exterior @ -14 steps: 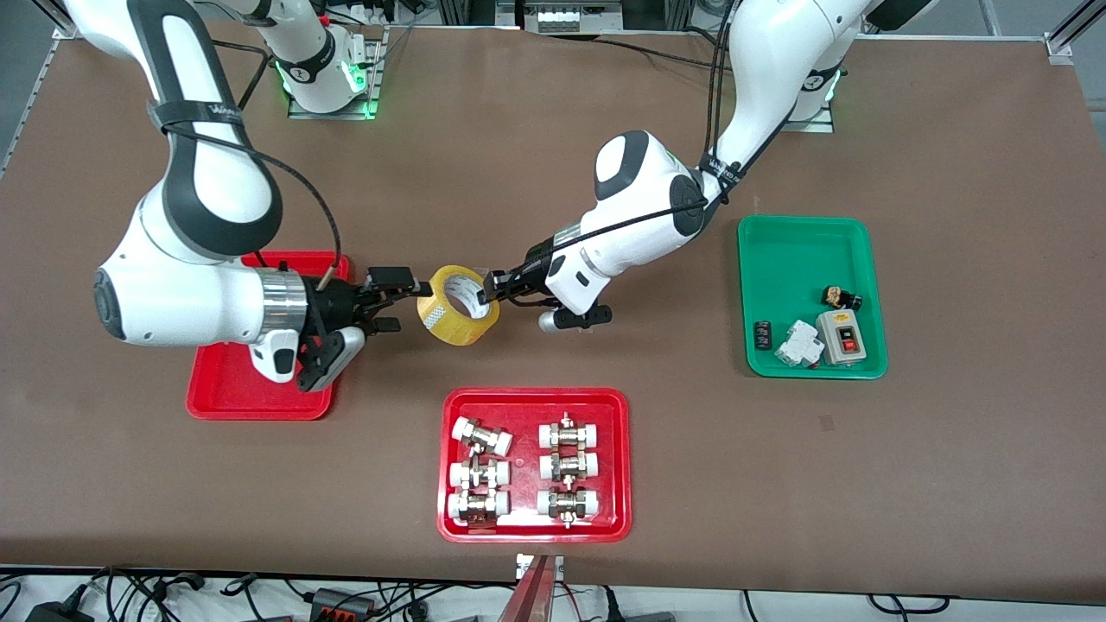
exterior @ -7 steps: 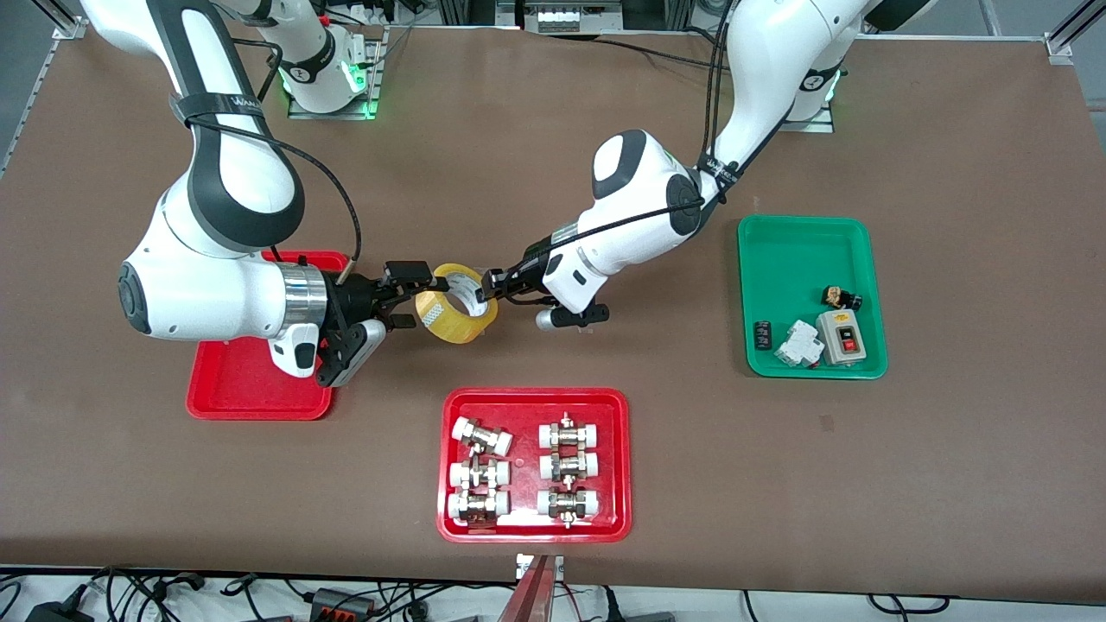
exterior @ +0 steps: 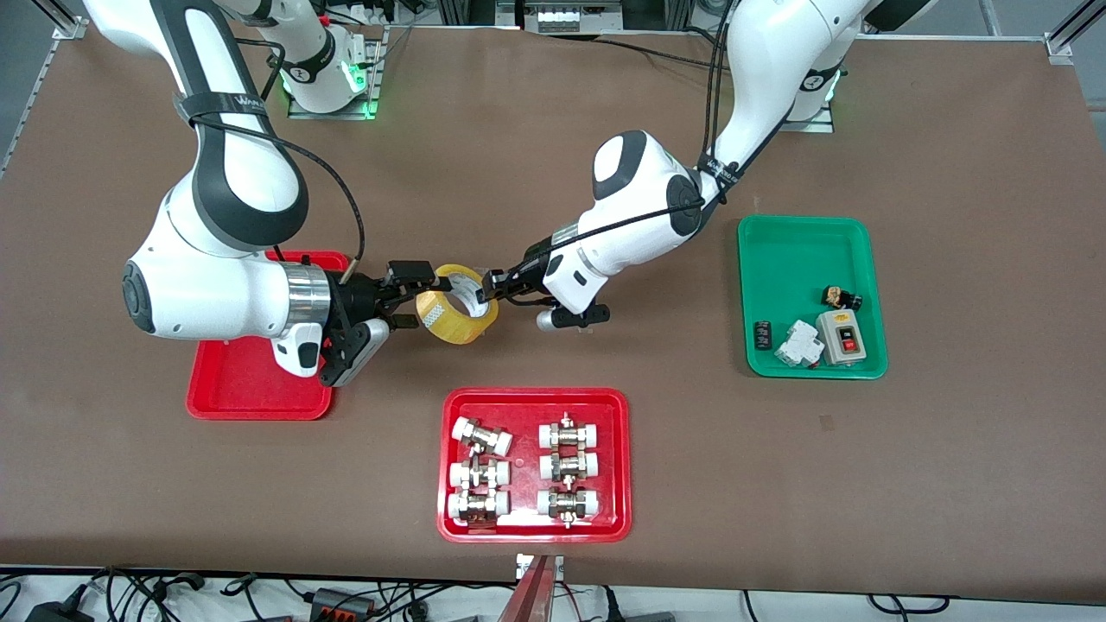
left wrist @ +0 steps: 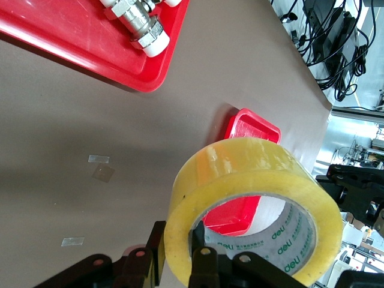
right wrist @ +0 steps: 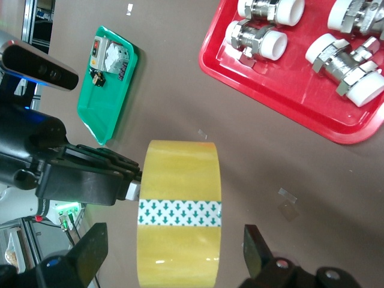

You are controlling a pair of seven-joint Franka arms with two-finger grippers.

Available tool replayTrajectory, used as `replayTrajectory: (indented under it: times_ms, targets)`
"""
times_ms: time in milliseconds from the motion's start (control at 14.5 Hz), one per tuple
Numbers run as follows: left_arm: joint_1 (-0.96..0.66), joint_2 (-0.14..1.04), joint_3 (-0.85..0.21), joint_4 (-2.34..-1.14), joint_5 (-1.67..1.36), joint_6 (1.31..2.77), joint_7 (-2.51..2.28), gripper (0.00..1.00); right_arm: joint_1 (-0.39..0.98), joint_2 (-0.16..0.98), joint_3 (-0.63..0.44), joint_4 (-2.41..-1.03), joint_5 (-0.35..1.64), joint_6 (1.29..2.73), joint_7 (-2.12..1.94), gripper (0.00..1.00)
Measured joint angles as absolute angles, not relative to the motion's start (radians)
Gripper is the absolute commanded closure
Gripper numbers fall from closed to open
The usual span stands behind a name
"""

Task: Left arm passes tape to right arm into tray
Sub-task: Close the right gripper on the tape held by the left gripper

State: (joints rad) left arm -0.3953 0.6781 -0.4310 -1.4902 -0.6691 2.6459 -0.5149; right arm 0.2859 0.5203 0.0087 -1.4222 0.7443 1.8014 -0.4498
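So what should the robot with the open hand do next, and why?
Probably close the right gripper on the tape. Its open fingers already sit on either side of the roll in the right wrist view, while the left gripper is shut on the roll's wall, holding it above the table.

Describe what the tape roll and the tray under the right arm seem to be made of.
The tape: glossy, translucent yellowish plastic film, light glinting off its band; the printed white core looks like cardboard, though that is uncertain. The tray: smooth red plastic by its look, with a moulded rim, rounded corners and a slight sheen.
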Motion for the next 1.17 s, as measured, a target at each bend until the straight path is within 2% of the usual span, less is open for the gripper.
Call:
replayTrajectory:
  times_ms: [69,207,345,483,759,897,966,1034,1172]
  targets:
    - [-0.395,0.678,-0.431,-1.49,-0.669,2.646,-0.515,0.96,0.288,0.521,0.009,-1.422,0.744,1.801,-0.451,0.04]
    - [-0.395,0.678,-0.431,-1.49,-0.669,2.646,-0.515,0.96,0.288,0.523,0.009,-1.422,0.744,1.801,-0.454,0.23]
    - [-0.395,0.678,-0.431,-1.49,-0.669,2.646,-0.515,0.96,0.288,0.527,0.009,-1.422,0.744,1.801,-0.458,0.46]
    - [-0.395,0.678,-0.431,-1.49,-0.669,2.646,-0.515,0.96,0.288,0.527,0.009,-1.422,0.744,1.801,-0.459,0.58]
    - [-0.396,0.678,-0.431,-1.49,-0.669,2.648,-0.515,0.95,0.288,0.528,0.007,-1.422,0.744,1.803,-0.459,0.61]
    - [-0.396,0.678,-0.431,-1.49,-0.669,2.649,-0.515,0.9,0.288,0.528,0.007,-1.422,0.744,1.804,-0.459,0.61]
    - [-0.396,0.678,-0.431,-1.49,-0.669,2.649,-0.515,0.81,0.288,0.528,0.007,-1.422,0.744,1.804,-0.459,0.61]
    - [-0.396,0.678,-0.431,-1.49,-0.669,2.649,-0.515,0.03,0.288,0.528,0.007,-1.422,0.744,1.805,-0.459,0.61]
    - [-0.396,0.678,-0.43,-1.489,-0.65,2.652,-0.508,0.0,0.288,0.529,0.008,-1.422,0.744,1.805,-0.459,0.61]
